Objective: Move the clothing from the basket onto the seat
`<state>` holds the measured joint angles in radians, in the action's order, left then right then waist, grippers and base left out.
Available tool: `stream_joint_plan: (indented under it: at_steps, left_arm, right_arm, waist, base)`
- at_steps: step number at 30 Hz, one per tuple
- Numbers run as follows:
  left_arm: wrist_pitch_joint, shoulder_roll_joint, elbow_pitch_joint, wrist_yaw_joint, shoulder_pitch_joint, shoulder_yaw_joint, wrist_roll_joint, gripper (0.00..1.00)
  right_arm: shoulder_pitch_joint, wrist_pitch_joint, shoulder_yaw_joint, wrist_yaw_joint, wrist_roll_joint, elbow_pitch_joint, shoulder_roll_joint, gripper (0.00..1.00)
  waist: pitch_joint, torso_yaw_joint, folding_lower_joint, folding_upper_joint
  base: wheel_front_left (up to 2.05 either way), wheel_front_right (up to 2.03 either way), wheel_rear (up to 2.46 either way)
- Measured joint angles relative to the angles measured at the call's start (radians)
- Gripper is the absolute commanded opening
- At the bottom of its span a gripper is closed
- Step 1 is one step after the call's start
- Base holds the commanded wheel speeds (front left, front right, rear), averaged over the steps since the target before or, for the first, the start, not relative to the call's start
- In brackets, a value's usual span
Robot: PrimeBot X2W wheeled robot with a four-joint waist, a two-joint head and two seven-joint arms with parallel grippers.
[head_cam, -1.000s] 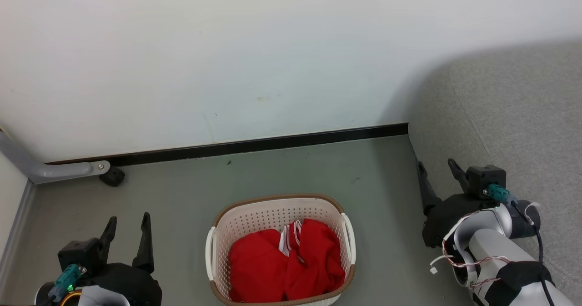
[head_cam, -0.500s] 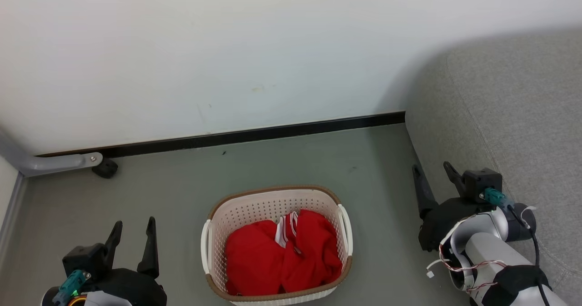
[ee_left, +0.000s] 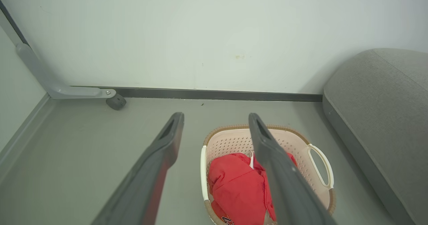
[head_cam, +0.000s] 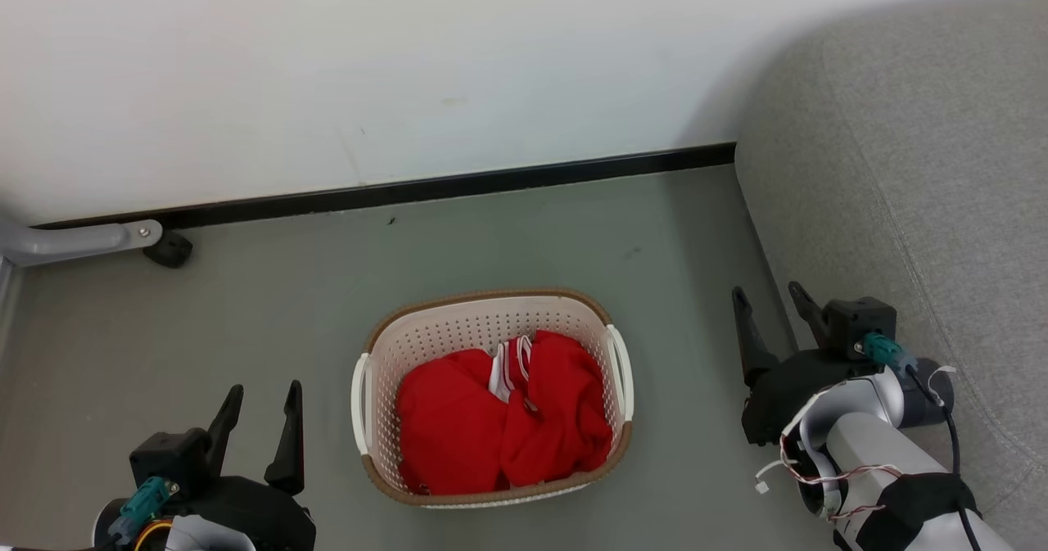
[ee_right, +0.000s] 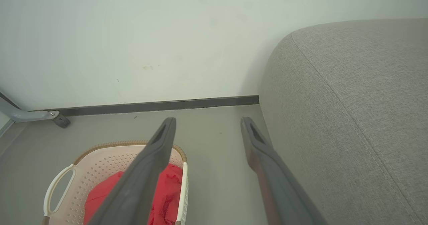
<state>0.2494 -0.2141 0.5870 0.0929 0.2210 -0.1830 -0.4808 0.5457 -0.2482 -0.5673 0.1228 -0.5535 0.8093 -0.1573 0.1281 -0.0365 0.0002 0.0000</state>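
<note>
- Upright on the grey floor [head_cam: 246, 313], at lower centre of the head view: the basket [head_cam: 458, 331], cream and perforated, with a brown rim on top and white handles [head_cam: 360, 404] at its two sides.
- Heaped inside the basket, on its bottom and up against the near wall: the clothing [head_cam: 491, 424], bright red and rumpled, with a strip of white trim at the far side of the heap. Far inner wall of the basket bare above it.
- In the left wrist view, at the near edge of the red heap: a scrap of dark printed lettering, cut off by the frame and not readable.
- Along the right of the head view, running back to the pale wall [head_cam: 409, 60]: the seat [head_cam: 925, 166], grey fabric with a rounded edge and one stitched seam. Well apart from the basket, with a strip of floor between.
- At lower left of the head view: the left tool [head_cam: 264, 390], spread wide and empty, dark fingers [ee_left: 157, 171] pointing up the view. Over the floor to the left of the basket, apart from it.
- At the right: the right tool [head_cam: 768, 291], likewise spread wide and gripping nothing, over the strip of floor between basket and seat. Just beside the seat's front edge; touching the fabric or not, cannot tell.
- At the foot of the wall: a dark baseboard [head_cam: 491, 181]. At far left, a grey metal leg [head_cam: 74, 241] ending in a black foot [head_cam: 169, 250] on the floor.
</note>
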Motion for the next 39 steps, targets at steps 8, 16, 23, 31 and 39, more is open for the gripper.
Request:
stream_joint_plan:
  at_steps: [8,16,23,31,39]
  left_arm:
    - [0.000,0.023,-0.016,0.014,0.022,-0.026,0.008,1.00]
    - [0.000,0.021,-0.027,0.023,0.062,-0.042,0.009,1.00]
    - [0.000,0.017,-0.029,0.031,0.096,-0.070,0.015,1.00]
    - [0.000,0.002,-0.049,0.032,0.151,-0.103,0.016,1.00]
    - [0.000,-0.020,-0.088,0.032,0.189,-0.183,0.016,1.00]
  right_arm:
    - [0.006,0.000,0.010,0.002,0.017,-0.013,0.019,1.00]
    - [0.021,0.000,0.045,0.002,0.048,-0.020,0.035,1.00]
    - [0.061,0.000,0.078,0.002,0.067,-0.019,0.041,1.00]
    - [0.064,-0.001,0.119,0.002,0.120,-0.020,0.065,1.00]
    - [0.085,-0.001,0.160,0.002,0.164,-0.031,0.075,1.00]
  waist:
    - [0.075,-0.003,0.0000,0.0000]
    - [0.158,-0.006,0.0000,0.0001]
    - [0.225,-0.013,0.0000,0.0001]
    - [0.307,-0.025,-0.0001,0.0001]
    - [0.390,-0.033,-0.0001,0.0001]
  base:
    - [0.00,0.00,0.00]
    - [0.00,0.00,0.00]
    - [0.00,0.00,0.00]
    - [0.00,0.00,0.00]
    - [0.00,0.00,0.00]
